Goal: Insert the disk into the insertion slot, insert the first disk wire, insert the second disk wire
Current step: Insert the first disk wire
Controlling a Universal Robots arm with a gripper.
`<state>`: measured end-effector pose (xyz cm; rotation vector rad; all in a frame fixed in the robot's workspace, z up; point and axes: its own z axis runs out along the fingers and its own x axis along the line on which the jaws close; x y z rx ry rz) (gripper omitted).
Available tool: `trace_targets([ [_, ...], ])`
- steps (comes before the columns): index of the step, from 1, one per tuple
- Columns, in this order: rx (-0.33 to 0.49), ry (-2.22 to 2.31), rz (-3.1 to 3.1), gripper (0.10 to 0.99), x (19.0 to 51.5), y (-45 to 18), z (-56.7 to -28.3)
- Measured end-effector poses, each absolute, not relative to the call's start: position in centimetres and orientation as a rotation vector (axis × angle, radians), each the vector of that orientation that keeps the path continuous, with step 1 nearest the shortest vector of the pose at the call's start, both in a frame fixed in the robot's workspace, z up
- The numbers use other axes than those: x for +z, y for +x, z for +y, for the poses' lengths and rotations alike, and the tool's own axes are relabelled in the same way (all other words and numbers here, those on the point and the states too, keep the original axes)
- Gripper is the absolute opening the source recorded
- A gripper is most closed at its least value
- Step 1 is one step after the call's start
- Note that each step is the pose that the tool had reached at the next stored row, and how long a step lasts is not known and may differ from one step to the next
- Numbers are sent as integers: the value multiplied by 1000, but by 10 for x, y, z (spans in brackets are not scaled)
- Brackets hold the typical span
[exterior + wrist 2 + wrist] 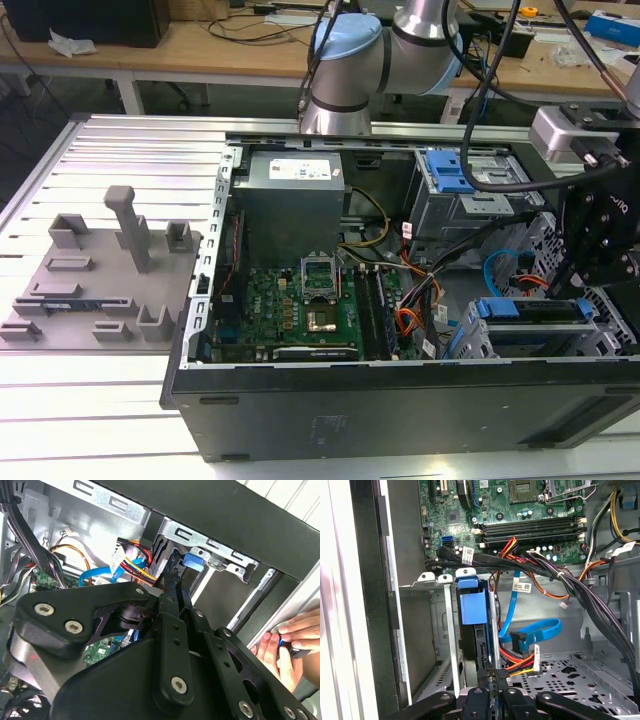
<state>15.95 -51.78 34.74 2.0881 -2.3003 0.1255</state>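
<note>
Grey plastic tray point(90, 290) with upright pegs and pockets lies at the exterior view's left, on a ribbed aluminium table point(120, 150). Just beside it, toward the middle, an open black computer case point(400, 410) lies on its side. Inside the case a grey power supply point(290, 200) sits above a green circuit board point(290, 310). The silver and pale blue robot arm point(400, 50) rises behind the case.

Further right, a darker drive cage point(500, 190) carries a blue latch point(448, 172) at the back of the case. Nearer the front edge, the disk point(530, 310) in its bright blue frame stands inside the insertion slot point(462, 340), a silver cage with round holes in its walls.

In the first wrist view the disk is seen edge-on, upright between the cage walls. The gripper point(494, 674) points at its near edge. The jaws are pressed together with almost no gap, and nothing shows between them. A black plug point(503, 672) on red and yellow wires lies just beside the tips, and a blue cable point(535, 630) loops loose nearby.

In the second wrist view a person's hand point(280, 652) rests on the outer edge of the case, fingers curled around a small blue and black object.
</note>
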Motion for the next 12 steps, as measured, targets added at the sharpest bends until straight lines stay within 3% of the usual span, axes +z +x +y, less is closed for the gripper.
trace_targets([
  [12, 126, 2088, -2300, 165, 345, 160, -520],
])
